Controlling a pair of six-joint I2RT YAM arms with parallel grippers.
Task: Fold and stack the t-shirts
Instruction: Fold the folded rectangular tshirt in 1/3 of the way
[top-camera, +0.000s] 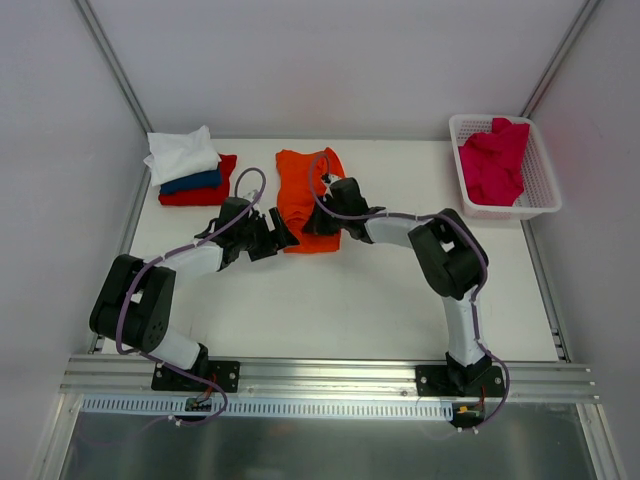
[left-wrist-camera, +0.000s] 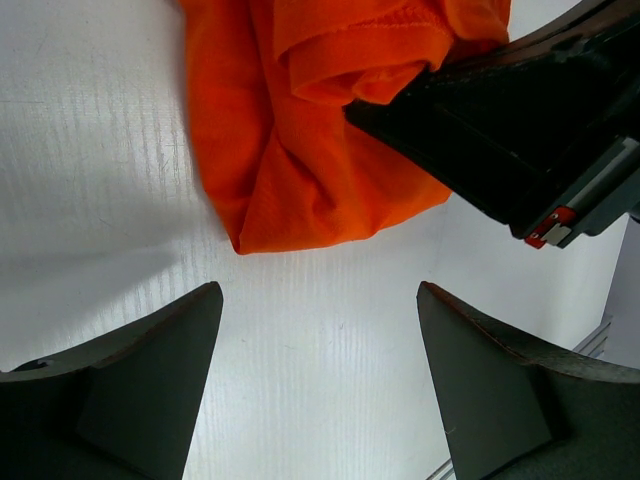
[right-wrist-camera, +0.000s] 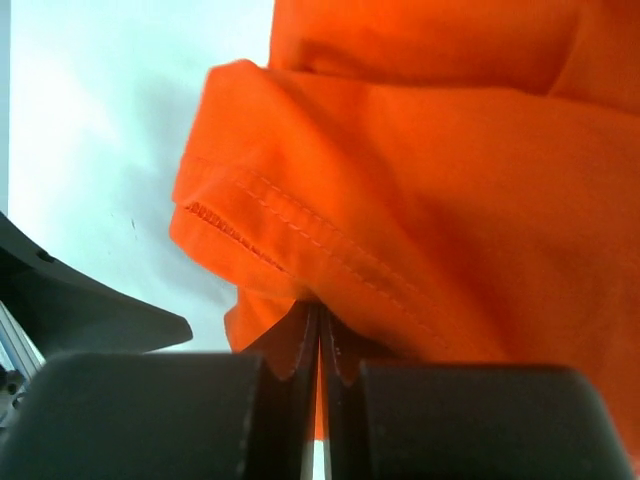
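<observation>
The orange t-shirt (top-camera: 305, 195) lies partly folded on the worktop (top-camera: 370, 300), toward the far edge and roughly midway between the far corners. The right gripper (right-wrist-camera: 320, 335) has its jaws closed tight on a stitched hem at the shirt's near end, probably to carry that fold over. The left gripper (left-wrist-camera: 320, 300) hovers just beside the shirt's near-left corner, jaws spread wide with nothing between them, apparently placed to take the other side so the fold goes over evenly. In the far-left corner sits a folded stack: a white t-shirt (top-camera: 182, 153) on a dark blue t-shirt (top-camera: 192, 182) on a red t-shirt (top-camera: 205, 195). It lies near the orange shirt's left edge, so room there is tight. A crimson-pink t-shirt (top-camera: 493, 160) lies crumpled in the white lattice basket (top-camera: 540, 190) at the far-right corner. The near half of the worktop shows bare surface, leaving room to fold toward the arms.
</observation>
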